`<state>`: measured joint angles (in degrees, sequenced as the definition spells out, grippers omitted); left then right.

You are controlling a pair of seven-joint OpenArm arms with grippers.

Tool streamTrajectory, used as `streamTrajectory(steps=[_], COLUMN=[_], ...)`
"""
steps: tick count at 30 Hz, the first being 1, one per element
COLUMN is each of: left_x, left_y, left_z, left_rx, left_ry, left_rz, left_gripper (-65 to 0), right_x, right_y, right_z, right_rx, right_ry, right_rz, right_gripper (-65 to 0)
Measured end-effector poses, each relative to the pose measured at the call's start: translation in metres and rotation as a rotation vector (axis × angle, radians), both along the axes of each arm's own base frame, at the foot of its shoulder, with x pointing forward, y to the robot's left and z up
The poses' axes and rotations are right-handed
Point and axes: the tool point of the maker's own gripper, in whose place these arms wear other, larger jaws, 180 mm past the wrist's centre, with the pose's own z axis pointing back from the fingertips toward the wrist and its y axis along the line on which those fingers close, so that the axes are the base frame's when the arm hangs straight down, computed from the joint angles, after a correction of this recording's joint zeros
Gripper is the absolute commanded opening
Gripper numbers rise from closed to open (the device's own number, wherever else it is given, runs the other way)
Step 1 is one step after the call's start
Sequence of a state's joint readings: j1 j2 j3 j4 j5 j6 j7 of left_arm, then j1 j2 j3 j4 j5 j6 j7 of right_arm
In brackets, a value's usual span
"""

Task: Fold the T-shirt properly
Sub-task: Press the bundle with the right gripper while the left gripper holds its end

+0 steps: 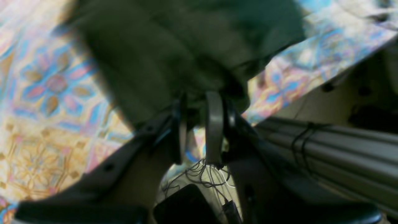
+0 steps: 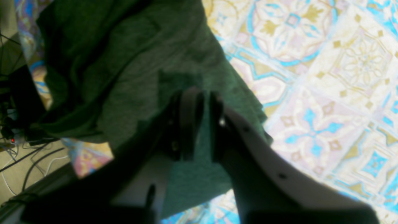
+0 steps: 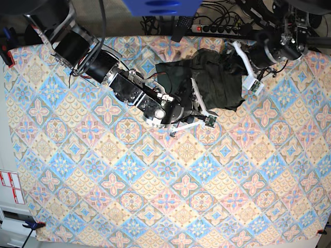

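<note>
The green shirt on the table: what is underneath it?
Around the T-shirt shows a patterned tablecloth, which evidently runs on beneath. Whatever else might lie under the bunched fabric is covered and cannot be seen.

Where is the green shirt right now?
In the base view the T-shirt lies bunched near the far edge of the patterned tablecloth, right of centre, between the two arms.

no readable text, labels or numbers
</note>
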<state>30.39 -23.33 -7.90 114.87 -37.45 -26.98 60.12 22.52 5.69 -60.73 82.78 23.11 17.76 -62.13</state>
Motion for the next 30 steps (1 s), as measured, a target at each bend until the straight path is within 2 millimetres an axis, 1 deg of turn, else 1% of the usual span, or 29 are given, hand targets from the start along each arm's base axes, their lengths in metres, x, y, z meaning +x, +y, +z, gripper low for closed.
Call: streamTrajectory(steps=[2, 3, 5, 7, 8, 10, 12, 14, 16, 18, 20, 24, 25, 27, 29, 30], left_x=[-0.003, -0.006, -0.012, -0.010, -0.009, -0.011, -0.011, -0.009, 0.001, 0.001, 0.001, 0.005, 0.006, 0.006, 0.006, 0.008], left_y=[-0.009, -0.017, -0.039, -0.066, -0.076, -0.087, -0.092, -0.096, -0.089, -0.079, -0.063, -0.040, -0.033, -0.009, 0.020, 0.030], left_z=[-0.004, -0.006, -0.009, -0.004, -0.001, 0.000, -0.001, -0.009, -0.027, -0.046, -0.059, -0.064, -0.064, -0.069, -0.076, -0.078], left_rx=[-0.003, -0.007, -0.034, -0.089, -0.115, -0.127, -0.119, -0.102, -0.046, 0.005, 0.074, 0.167, 0.189, 0.251, 0.308, 0.321], left_ry=[0.013, 0.022, 0.044, 0.027, 0.017, 0.014, 0.017, 0.025, 0.042, 0.083, 0.105, 0.094, 0.089, 0.098, 0.111, 0.100], left_rz=[-0.025, -0.056, -0.126, -0.178, -0.197, -0.236, -0.266, -0.281, -0.238, -0.229, -0.221, -0.227, -0.231, -0.222, -0.192, -0.175], left_gripper=[-56.4, -56.4, -56.4, -56.4, -56.4, -56.4, -56.4, -56.4, -56.4, -56.4, -56.4, -56.4, -56.4, -56.4, -56.4, -56.4], right_x=[0.002, 0.003, 0.003, 0.005, 0.005, 0.006, 0.005, 0.006, 0.008, 0.009, 0.009, 0.008, 0.008, 0.009, 0.007, 0.007], right_y=[-0.007, -0.011, -0.020, -0.026, -0.026, -0.025, -0.026, -0.028, -0.036, -0.037, -0.034, -0.030, -0.031, -0.035, -0.033, -0.032], right_z=[-0.002, -0.004, -0.008, -0.011, -0.011, -0.010, -0.010, -0.011, -0.013, -0.013, -0.012, -0.011, -0.011, -0.013, -0.012, -0.012], right_rx=[-0.009, -0.014, -0.034, -0.053, -0.054, -0.045, -0.044, -0.046, -0.070, -0.071, -0.063, -0.047, -0.051, -0.068, -0.060, -0.058], right_ry=[-0.002, -0.003, 0.001, -0.002, -0.003, -0.005, -0.003, -0.004, -0.007, -0.009, -0.008, -0.007, -0.007, -0.009, -0.003, -0.003], right_rz=[-0.007, -0.009, -0.016, -0.020, -0.022, -0.022, -0.023, -0.025, -0.031, -0.034, -0.033, -0.026, -0.028, -0.033, -0.028, -0.028], right_gripper=[-57.9, -57.9, -57.9, -57.9, -57.9, -57.9, -57.9, -57.9, -57.9, -57.9, -57.9, -57.9, -57.9, -57.9, -57.9, -57.9])
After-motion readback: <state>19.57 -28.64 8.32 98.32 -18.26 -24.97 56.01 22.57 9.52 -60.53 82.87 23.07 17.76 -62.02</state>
